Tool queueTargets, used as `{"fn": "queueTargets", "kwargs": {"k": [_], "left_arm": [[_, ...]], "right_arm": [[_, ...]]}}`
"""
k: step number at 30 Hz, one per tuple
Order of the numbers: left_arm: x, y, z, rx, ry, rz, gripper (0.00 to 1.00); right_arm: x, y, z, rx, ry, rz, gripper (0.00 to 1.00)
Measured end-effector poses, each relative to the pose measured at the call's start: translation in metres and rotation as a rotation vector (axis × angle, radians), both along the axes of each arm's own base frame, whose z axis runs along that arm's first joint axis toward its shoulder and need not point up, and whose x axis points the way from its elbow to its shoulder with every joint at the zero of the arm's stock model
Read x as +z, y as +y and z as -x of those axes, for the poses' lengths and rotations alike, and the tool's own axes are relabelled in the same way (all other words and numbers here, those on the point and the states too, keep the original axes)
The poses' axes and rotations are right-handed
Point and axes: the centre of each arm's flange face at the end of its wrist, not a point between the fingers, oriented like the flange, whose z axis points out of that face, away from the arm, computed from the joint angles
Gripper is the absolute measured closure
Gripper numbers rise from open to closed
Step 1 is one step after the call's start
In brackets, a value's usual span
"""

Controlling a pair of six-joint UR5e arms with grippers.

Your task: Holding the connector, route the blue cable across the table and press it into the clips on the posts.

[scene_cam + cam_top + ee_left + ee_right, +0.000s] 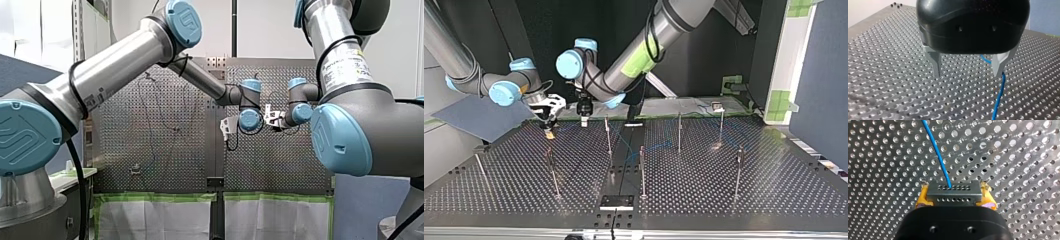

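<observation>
Blue cable (937, 152), far end out of view

Our left arm (125, 55) and right arm (380, 120): silver tubes, blue joint caps (184, 17), black cables (78, 170) run outside. White label (345, 66) on right, green tape (639, 62) on left. Left gripper (967, 75): black housing, grey metal fingers (935, 62). Right gripper (955, 195): black, yellow pads (921, 199).

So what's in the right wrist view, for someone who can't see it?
My right gripper, with yellow pads, clamps a grey metal connector; a thin blue cable runs from it over the perforated metal table.
</observation>
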Motion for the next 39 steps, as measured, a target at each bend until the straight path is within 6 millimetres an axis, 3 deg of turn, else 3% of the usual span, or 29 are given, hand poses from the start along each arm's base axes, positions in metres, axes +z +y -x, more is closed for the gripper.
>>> {"fn": "queueTargets", "kwargs": {"k": [12, 39], "left_arm": [[-0.040, -0.014, -0.016, 0.006, 0.048, -0.034, 0.00], [-0.046, -0.004, -0.037, 0.048, 0.050, -0.020, 0.00]], "right_arm": [[0.000, -0.001, 0.002, 0.001, -0.002, 0.001, 1.00], [0.001, 0.000, -0.001, 0.046, -0.011, 0.002, 1.00]]}}
